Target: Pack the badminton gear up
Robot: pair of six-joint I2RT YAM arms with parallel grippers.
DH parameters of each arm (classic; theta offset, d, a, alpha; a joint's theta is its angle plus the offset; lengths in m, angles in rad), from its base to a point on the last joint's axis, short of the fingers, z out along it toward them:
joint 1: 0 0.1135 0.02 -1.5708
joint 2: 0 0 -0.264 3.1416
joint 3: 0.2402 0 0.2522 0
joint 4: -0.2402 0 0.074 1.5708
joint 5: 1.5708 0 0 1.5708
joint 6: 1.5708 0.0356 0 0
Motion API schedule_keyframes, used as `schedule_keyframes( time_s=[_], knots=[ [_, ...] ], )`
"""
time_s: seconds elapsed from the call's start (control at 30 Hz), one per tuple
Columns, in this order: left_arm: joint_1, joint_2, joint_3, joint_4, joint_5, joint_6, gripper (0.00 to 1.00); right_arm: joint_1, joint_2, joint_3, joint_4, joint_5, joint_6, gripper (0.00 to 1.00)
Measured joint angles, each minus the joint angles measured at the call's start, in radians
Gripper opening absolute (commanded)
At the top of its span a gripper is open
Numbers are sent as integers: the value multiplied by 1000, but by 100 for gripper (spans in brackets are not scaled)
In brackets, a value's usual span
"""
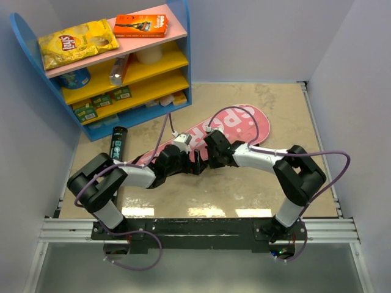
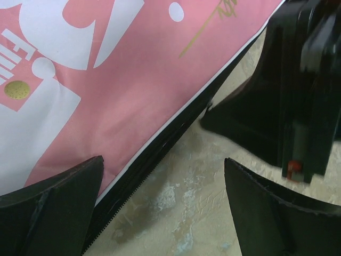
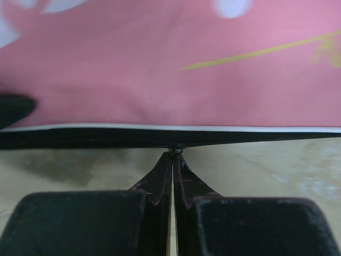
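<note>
The pink "SPORT" racket cover (image 1: 235,125) lies diagonally across the table. Its black zipped edge (image 2: 160,144) faces me. My left gripper (image 1: 194,163) is open and low over that edge (image 2: 164,160), one finger over the pink fabric (image 2: 122,106) and the other over bare table. My right gripper (image 1: 211,154) is shut, its tips (image 3: 173,153) pinched on the small metal zipper pull at the cover's black edge (image 3: 106,137). It also shows in the left wrist view (image 2: 298,106). The black tube (image 1: 118,141) lies at the cover's far left end. Shuttlecocks and racket are out of sight.
A blue rack with yellow shelves (image 1: 122,73) stands at the back left. It carries a yellow chip bag (image 1: 76,43), an orange box (image 1: 140,25) and small packets. Grey walls close the table in on the left, back and right.
</note>
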Motion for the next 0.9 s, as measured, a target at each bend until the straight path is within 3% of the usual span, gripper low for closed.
schedule_keyframes(
  time_s=[0.13,0.33,0.5,0.67,0.9],
  knots=[
    [0,2,0,5,9,2,100,79,8,8,43,-31,33,0],
    [0,-58,-28,-34,30,19,100,93,18,8,43,-43,63,0],
    [-4,-261,-52,-240,17,21,100,103,27,8,55,-57,77,0],
    [-6,-475,19,-505,-95,41,100,103,37,10,77,-58,78,0],
    [-6,-579,108,-773,-270,51,100,65,45,12,101,-77,77,0]
  ],
)
